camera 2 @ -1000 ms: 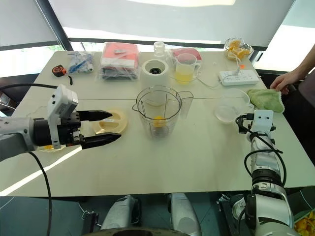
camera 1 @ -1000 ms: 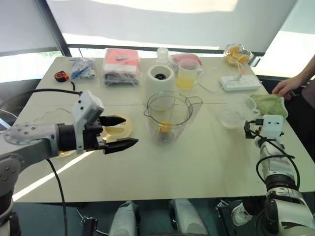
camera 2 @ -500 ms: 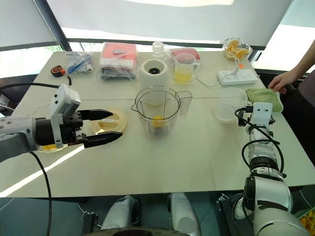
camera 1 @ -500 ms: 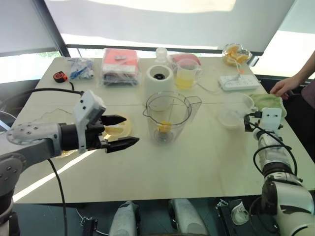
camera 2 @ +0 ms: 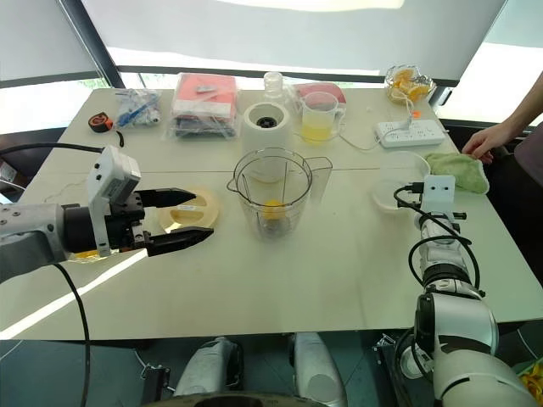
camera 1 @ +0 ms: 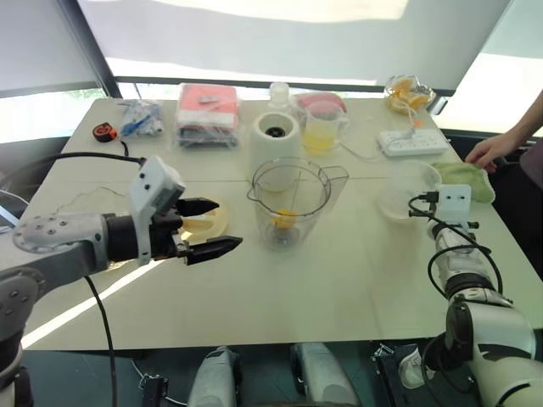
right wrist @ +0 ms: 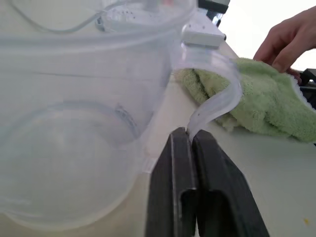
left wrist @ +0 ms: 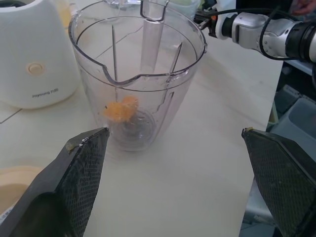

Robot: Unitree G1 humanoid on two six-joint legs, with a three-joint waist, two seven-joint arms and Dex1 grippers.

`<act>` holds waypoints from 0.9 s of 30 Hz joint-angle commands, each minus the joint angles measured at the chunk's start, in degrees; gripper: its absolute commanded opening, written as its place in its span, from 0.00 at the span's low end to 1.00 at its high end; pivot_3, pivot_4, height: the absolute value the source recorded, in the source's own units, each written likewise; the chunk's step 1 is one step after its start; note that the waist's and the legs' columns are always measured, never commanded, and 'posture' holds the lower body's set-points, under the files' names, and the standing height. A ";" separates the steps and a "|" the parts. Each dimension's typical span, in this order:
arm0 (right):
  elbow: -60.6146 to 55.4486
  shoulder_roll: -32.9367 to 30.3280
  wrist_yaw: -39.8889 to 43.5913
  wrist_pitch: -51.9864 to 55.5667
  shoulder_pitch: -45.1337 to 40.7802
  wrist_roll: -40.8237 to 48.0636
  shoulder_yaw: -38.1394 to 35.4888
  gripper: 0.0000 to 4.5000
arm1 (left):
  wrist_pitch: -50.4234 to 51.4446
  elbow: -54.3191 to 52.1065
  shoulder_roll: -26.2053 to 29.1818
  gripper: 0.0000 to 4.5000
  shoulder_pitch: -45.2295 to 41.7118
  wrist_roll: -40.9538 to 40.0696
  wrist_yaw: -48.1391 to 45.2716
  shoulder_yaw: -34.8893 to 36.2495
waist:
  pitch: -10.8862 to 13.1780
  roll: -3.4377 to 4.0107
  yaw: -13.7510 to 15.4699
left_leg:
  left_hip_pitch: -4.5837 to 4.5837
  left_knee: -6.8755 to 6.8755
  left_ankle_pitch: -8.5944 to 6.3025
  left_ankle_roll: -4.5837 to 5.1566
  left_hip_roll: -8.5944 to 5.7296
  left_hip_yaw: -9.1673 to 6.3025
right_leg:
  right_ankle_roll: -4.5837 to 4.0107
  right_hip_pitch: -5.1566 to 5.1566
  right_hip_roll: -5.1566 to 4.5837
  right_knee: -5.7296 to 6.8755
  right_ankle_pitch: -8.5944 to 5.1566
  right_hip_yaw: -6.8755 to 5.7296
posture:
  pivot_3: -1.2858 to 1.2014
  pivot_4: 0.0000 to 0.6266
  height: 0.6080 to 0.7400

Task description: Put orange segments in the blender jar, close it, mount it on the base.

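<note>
The right gripper [right wrist: 191, 143] is pinched on the clear cup's [right wrist: 74, 123] handle, at the blender jar's [camera 1: 293, 201] three o'clock. Next: lift it over. The left gripper [camera 1: 212, 227] waits wide open.

Both arms are showing silver-grey metal links with looping black cables; each white wrist camera housing [camera 1: 155, 188] is sitting behind black, pointed, cross-hatched gripper fingers [left wrist: 79, 173].

Bright daylight from rear windows [camera 1: 254, 34], blown-out glare; frames sharp.
</note>
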 commanded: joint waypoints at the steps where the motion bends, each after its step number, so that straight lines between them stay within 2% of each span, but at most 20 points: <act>1: -0.16 -0.58 0.13 -0.94 -0.65 0.26 -0.30 0.01 | -1.62 -1.33 0.74 1.00 -0.20 -0.57 0.23 1.11 | 0.00 0.00 0.04 | 0.00 0.00 0.00 0.00 0.00 0.00 | 0.00 0.00 0.00 0.00 0.00 0.00 | 0.52 0.24 1.00; 12: -4.97 -2.51 0.08 -3.64 -2.87 0.41 -0.53 0.01 | -2.53 1.92 3.05 1.00 -2.47 2.10 -2.92 -0.24 | 0.02 0.02 0.06 | 0.00 0.00 0.00 0.00 -0.02 0.01 | 0.00 0.00 0.00 -0.01 0.00 0.00 | 0.52 0.24 1.00; 15: -9.63 -3.46 0.66 -2.79 -4.48 0.79 -0.65 0.01 | -2.61 3.09 3.72 1.00 -3.48 2.82 -4.14 -0.48 | 0.11 0.15 0.04 | -0.01 0.00 0.00 0.00 -0.02 0.01 | 0.00 0.00 -0.01 -0.03 0.00 0.01 | 0.52 0.24 1.00; 22: -29.76 -5.23 6.80 6.40 -9.30 1.20 1.22 0.01 | -3.74 5.68 4.62 1.00 -4.80 5.82 -8.00 -1.89 | 0.25 0.33 -0.20 | -0.02 -0.09 0.00 0.00 0.01 -0.02 | 0.20 -0.10 0.05 0.02 0.11 0.00 | 0.52 0.24 1.00; 27: -37.66 -6.11 11.03 12.32 -13.30 -0.13 3.74 0.01 | -4.35 6.72 4.46 1.00 -5.89 7.79 -9.94 -2.98 | 0.25 0.33 0.17 | -0.07 -0.15 0.00 0.00 0.04 -0.01 | 0.20 -0.16 0.06 0.02 0.10 -0.05 | 0.52 0.24 1.00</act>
